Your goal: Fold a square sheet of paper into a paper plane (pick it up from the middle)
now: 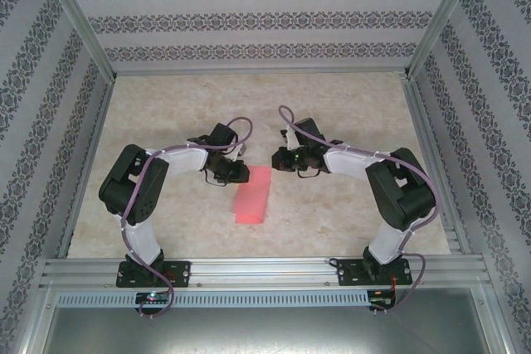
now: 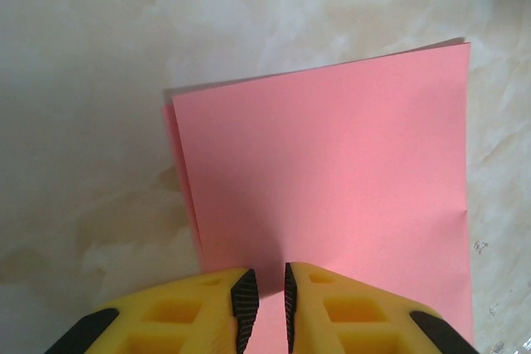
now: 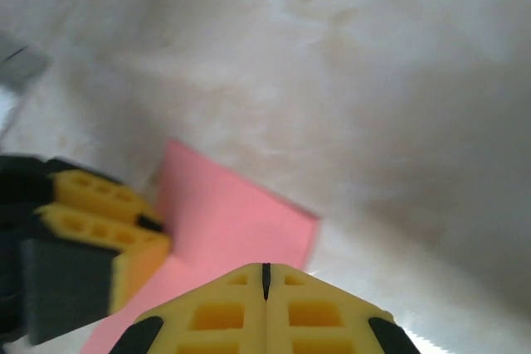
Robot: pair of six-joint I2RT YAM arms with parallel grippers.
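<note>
The sheet of paper (image 1: pixel 253 195) lies flat on the table (image 1: pixel 348 113) between the two arms, doubled over into a narrow strip; the left wrist view shows a second layer peeking out along one edge. In the top view its long axis runs from about 1 o'clock down to 7 o'clock.

The left gripper (image 1: pixel 238 173) is the nearer tool. It sits over the strip's long edge on the 10 o'clock side, and the body of the paper lies at 4 o'clock from it. Its fingers stand a narrow slit apart with pink showing flat beneath the gap, so they seem to pinch nothing. Whether the tips touch the sheet cannot be told.

The right gripper (image 1: pixel 280 159) has its fingers pressed together on nothing. It hangs just off the strip's far corner, and the paper lies at 7 o'clock from it.

Any next fold likely turns on that slanted axis, with the left arm best placed to hold the strip down.
</note>
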